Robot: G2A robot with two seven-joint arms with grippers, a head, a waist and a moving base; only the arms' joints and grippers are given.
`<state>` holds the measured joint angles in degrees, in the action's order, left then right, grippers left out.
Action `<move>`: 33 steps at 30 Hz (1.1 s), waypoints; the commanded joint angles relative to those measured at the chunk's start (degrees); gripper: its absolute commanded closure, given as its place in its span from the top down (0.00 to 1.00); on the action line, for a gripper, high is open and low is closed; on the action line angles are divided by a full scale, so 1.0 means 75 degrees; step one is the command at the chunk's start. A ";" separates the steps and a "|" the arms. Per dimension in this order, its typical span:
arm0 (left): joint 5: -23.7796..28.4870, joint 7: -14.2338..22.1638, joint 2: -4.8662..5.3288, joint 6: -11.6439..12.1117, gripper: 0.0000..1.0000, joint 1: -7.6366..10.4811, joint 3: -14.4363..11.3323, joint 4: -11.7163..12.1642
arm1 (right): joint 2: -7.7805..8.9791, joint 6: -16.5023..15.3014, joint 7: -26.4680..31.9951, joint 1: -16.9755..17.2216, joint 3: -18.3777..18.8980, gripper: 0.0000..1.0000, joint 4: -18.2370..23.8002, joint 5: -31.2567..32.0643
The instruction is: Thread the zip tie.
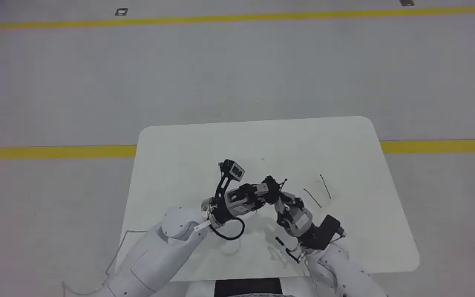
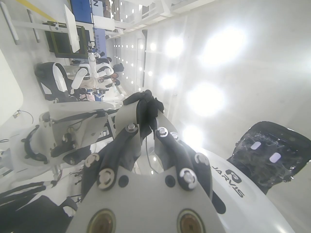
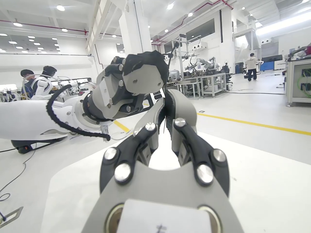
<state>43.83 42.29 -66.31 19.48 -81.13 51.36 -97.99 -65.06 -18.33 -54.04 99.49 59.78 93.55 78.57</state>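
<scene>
Both grippers meet above the middle of the white table (image 1: 185,163). My right gripper (image 3: 166,100) is shut on a thin black zip tie (image 3: 166,122), which runs upright between its ribbed pads and sticks out past the tips. My left gripper (image 2: 145,100) is shut too, its black-padded tips pinched together with a thin black strand (image 2: 147,146) trailing back between the fingers. In the right wrist view the left gripper (image 3: 148,60) sits just beyond my right fingertips, touching the tie's upper end. From above, the left gripper (image 1: 261,190) and the right gripper (image 1: 276,197) are tip to tip.
Two spare black zip ties (image 1: 325,185) (image 1: 312,197) lie on the table to the right of the grippers. The small black piece (image 1: 288,249) near the front edge is my right arm's cable. The far half of the table is bare.
</scene>
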 commanded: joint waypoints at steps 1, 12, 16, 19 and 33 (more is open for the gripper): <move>0.0000 0.0000 0.0000 0.0000 0.00 0.0000 0.0000 0.0000 | -0.0001 0.0016 -0.0008 0.0007 0.0011 0.00 -0.0019 0.0017; 0.0000 0.0000 0.0000 0.0000 0.00 0.0000 0.0000 0.0000 | -0.0006 -0.0026 -0.0058 0.0043 0.0047 0.00 -0.0078 0.0045; 0.0000 0.0000 0.0000 0.0000 0.00 0.0000 0.0000 0.0000 | -0.0012 -0.0046 -0.0002 0.0033 0.0036 0.00 -0.0167 0.0071; 0.0000 0.0000 0.0000 0.0000 0.00 0.0000 0.0000 0.0000 | -0.0016 -0.0048 0.0035 0.0022 0.0023 0.00 -0.0208 0.0095; 0.0000 0.0000 0.0000 0.0000 0.00 0.0000 0.0000 0.0000 | -0.0038 -0.0041 0.0195 0.0012 0.0024 0.33 -0.0433 0.0001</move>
<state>43.83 42.29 -66.31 19.48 -81.13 51.36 -97.99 -65.33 -18.71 -52.85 99.51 59.90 90.50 78.94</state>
